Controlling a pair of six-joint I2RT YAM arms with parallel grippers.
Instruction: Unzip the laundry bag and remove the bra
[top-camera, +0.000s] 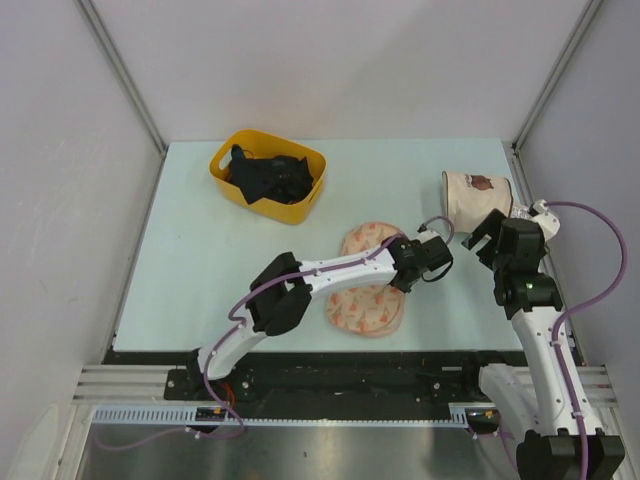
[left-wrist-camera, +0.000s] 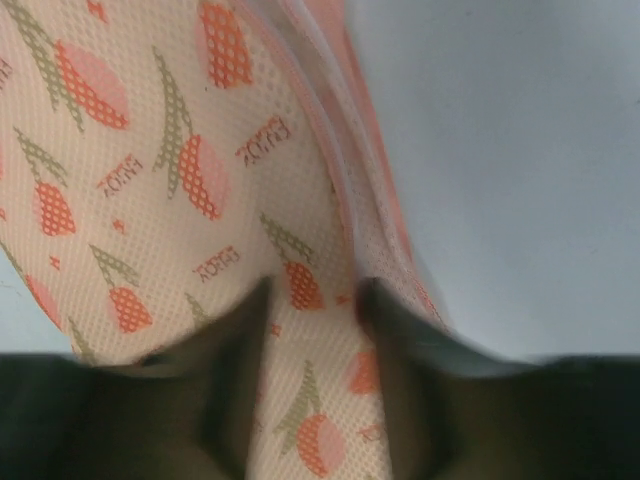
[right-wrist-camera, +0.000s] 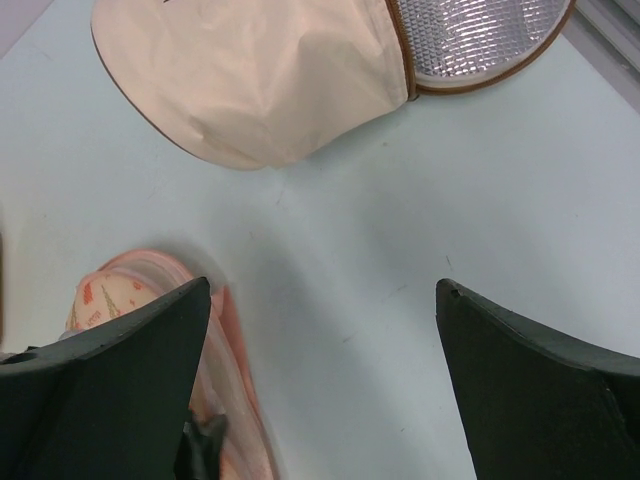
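The laundry bag, a peach-pink pouch with red-orange print, lies closed on the table at centre. My left gripper reaches across it to its upper right edge. In the left wrist view the left gripper has its fingers drawn in on a strip of the bag's printed mesh beside the pink zip trim. My right gripper hangs wide open and empty over bare table just right of the bag; in its wrist view the gripper has the bag's edge behind its left finger. The bra is hidden.
A beige cylinder bag with a brown mark lies on its side at the right rear, close beyond my right gripper; it also shows in the right wrist view. A yellow basket of dark clothes stands at the back left. Walls enclose the table.
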